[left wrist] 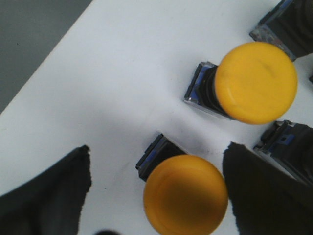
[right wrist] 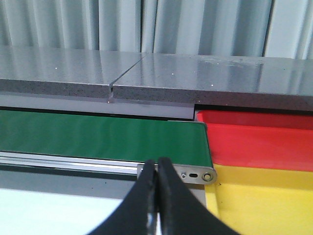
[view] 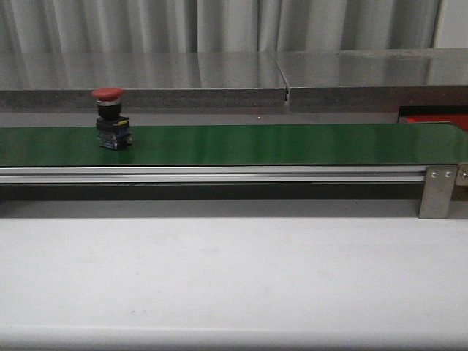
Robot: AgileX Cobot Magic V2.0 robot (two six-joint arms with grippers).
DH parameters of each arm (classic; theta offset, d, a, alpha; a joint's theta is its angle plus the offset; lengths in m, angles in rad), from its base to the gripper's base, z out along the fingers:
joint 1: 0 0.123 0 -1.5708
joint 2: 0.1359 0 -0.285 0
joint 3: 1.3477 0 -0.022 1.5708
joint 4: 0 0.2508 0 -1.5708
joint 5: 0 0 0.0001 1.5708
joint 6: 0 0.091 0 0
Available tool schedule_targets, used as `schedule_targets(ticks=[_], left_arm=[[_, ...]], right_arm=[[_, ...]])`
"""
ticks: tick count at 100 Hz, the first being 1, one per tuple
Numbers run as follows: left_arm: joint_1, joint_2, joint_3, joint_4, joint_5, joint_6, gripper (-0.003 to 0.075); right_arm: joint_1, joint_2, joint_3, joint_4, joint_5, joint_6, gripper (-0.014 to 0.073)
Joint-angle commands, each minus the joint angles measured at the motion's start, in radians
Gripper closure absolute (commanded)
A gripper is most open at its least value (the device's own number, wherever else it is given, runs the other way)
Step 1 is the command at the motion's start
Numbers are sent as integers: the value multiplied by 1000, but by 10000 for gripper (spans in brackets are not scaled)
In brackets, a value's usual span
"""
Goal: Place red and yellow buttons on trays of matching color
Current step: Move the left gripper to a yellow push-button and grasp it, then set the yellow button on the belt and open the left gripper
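Left gripper (left wrist: 156, 196) open around a yellow button (left wrist: 186, 193), bottom of frame. Right gripper (right wrist: 157, 196) closed, empty. Red button (view: 111, 118) upright on green belt (view: 278, 144), upper left; rigid, top-heavy, grab its dark body.

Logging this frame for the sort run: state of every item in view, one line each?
red button: upright on green belt, untouched
nearer yellow button: on white surface, between open left tool fingers, not gripped
farther yellow button: on white surface, free
right tool: shut, empty
red tray: nothing seen in visible part
yellow tray: nothing seen in visible part
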Motion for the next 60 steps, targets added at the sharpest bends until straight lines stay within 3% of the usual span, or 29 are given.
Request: schedule_targets(ticks=[1, 29, 60], left_arm=[[-5, -51, -30, -17, -11, 1, 351], [-5, -51, -30, -17, 1, 1, 610], [-5, -111, -51, -54, 29, 1, 724]], right_arm=[[0, -2, -18, -12, -82, -1, 660], [0, -2, -18, -12, -82, -1, 660], [0, -2, -18, -12, -82, -1, 660]])
